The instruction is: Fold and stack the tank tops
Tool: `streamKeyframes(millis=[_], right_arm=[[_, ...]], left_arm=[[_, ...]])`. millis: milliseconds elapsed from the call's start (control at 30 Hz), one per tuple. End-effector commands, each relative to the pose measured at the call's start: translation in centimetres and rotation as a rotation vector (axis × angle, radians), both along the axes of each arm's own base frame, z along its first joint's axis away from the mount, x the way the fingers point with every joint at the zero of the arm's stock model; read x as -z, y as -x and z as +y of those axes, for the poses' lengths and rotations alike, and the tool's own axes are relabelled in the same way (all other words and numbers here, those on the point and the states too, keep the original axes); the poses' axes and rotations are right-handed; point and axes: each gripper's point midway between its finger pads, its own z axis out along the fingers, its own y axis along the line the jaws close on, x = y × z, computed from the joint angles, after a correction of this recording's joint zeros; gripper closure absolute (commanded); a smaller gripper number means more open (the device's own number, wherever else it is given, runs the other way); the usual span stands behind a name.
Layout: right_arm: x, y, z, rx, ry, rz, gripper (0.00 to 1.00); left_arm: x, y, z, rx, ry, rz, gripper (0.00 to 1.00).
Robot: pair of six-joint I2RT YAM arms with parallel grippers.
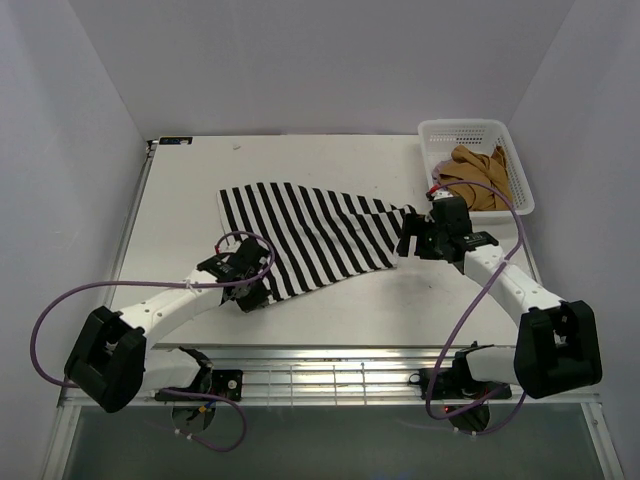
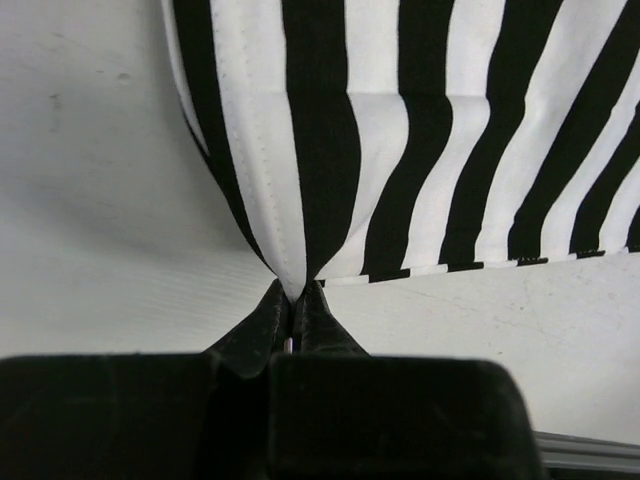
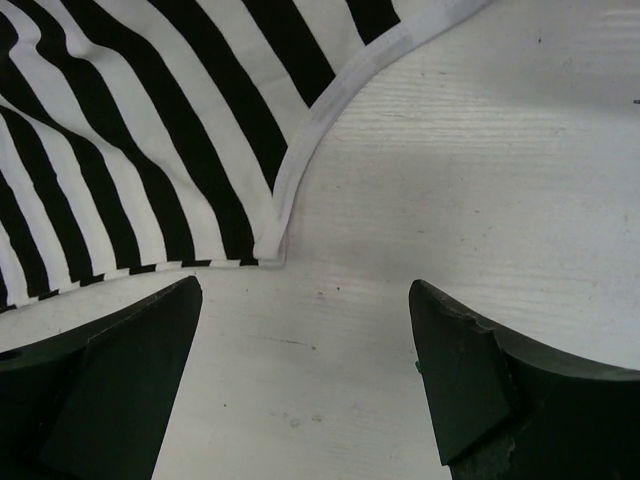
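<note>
Black fingers of the left gripper (image 2: 294, 296) are pressed tight together on a pinched corner of the black-and-white striped cloth tank top (image 2: 400, 130) – the fabric bunches into a point right at the fingertips and fans out away from them. Seen from above, that grip sits at the top's near-left corner, low over the white table (image 1: 190, 200).

On the other side, the right gripper (image 3: 305, 290) has its fingers spread wide and grasps nothing. A corner of the striped top, where a curved white-bound edge meets a straight edge, lies on the table just ahead of the gap between the fingers, not touching either one.

Between the two grippers the striped tank top (image 1: 310, 235) lies mostly flat, its long axis running left to right – broad at the left, narrowing to a tip beside the right gripper (image 1: 412, 240). Its stripes run crosswise to that axis.

Behind the right gripper, a plain tan-brown cloth tank top (image 1: 480, 175) lies crumpled inside the white plastic mesh basket (image 1: 465, 127) at the far right corner.
</note>
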Motion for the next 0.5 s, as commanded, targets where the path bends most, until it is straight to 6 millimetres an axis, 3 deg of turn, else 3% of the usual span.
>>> streamKeyframes(millis=[0, 167, 467], right_arm=[[0.6, -1.0, 0.6, -0.041, 0.006, -0.014, 0.10], [1.4, -2.1, -1.1, 0.017, 0.104, 0.009, 0.10], [2.9, -4.2, -0.7, -0.048, 0.156, 0.015, 0.08]], left_arm=[[-0.4, 0.6, 3.1, -0.063, -0.125, 0.004, 1.00], [-1.6, 1.0, 6.2, -0.134, -0.239, 0.002, 1.00], [-2.1, 0.0, 6.7, -0.151, -0.201, -0.026, 1.00]])
